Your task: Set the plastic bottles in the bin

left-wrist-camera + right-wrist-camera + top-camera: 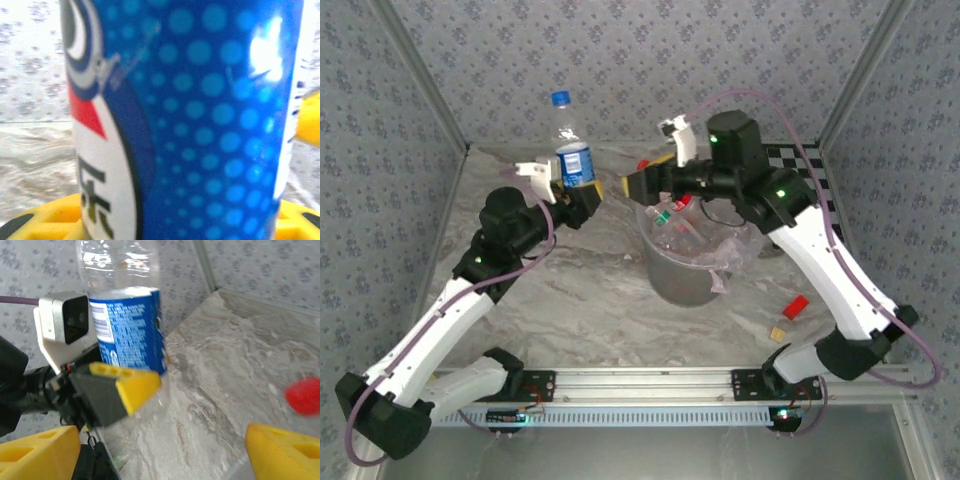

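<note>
— While we are starting at the near edge, what is sitting closest?

— Both arm bases are sitting on the rail [640, 380] along the near edge of the table [570, 310]. Just beyond, on the right, a yellow block [778, 335] and a red block [796, 306] are lying near each other on the marbled top.

— And the bin?

— The bin [670, 280] is standing upright mid-table, a little right of centre, with its liner bag [725, 262] spilling over the rim. Several bottles [672, 222] are lying inside it, and red and green caps are showing among them.

— What is the right gripper doing?

— The right gripper [653, 176] is hovering over the far-left part of the bin's rim, pointing left. Seen from its own wrist, its yellow fingers [40, 452] are standing wide apart with nothing between them.

— And the left one?

— The left gripper [578, 196] is clamping one bottle [575, 160] by its lower body, left of the bin and apart from it. That bottle is standing upright, its blue label showing just above the gripper and its blue cap [561, 98] pointing up. In the left wrist view the label is sitting tight against the yellow pads [45, 222].

— Is anything lying farther back?

— A checkerboard [798, 160] is lying at the far right, partly behind the right arm.
</note>
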`<action>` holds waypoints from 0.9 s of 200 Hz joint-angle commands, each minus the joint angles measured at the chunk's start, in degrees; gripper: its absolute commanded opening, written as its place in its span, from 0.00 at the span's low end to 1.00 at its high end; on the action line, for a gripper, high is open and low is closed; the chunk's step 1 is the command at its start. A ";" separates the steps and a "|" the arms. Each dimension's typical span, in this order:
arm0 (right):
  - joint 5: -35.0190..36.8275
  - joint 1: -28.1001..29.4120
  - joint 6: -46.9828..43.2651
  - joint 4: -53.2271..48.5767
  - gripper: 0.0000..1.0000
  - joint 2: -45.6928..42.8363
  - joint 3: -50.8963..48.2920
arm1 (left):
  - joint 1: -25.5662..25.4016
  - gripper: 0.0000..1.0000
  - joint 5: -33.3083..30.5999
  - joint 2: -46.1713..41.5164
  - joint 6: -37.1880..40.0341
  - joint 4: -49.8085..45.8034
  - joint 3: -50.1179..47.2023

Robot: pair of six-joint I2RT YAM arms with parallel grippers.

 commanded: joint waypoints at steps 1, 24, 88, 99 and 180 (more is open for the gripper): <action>-0.42 1.56 -3.16 -0.88 0.91 2.40 5.06 | -3.91 0.38 -0.60 -0.27 -4.46 7.20 -0.83; -0.22 2.59 -3.70 0.00 0.91 3.31 5.51 | -5.87 0.39 0.59 1.10 -5.94 10.23 -0.82; -4.48 2.18 -2.86 0.67 0.84 6.51 7.59 | -8.12 0.47 6.12 4.35 -8.49 15.69 0.72; -4.93 1.94 -2.83 0.23 0.82 7.31 8.50 | -8.43 0.47 6.70 4.51 -8.90 16.78 0.47; -3.15 -0.75 -5.13 -3.29 0.42 6.89 12.22 | -9.50 0.71 7.81 4.95 -5.85 11.80 2.48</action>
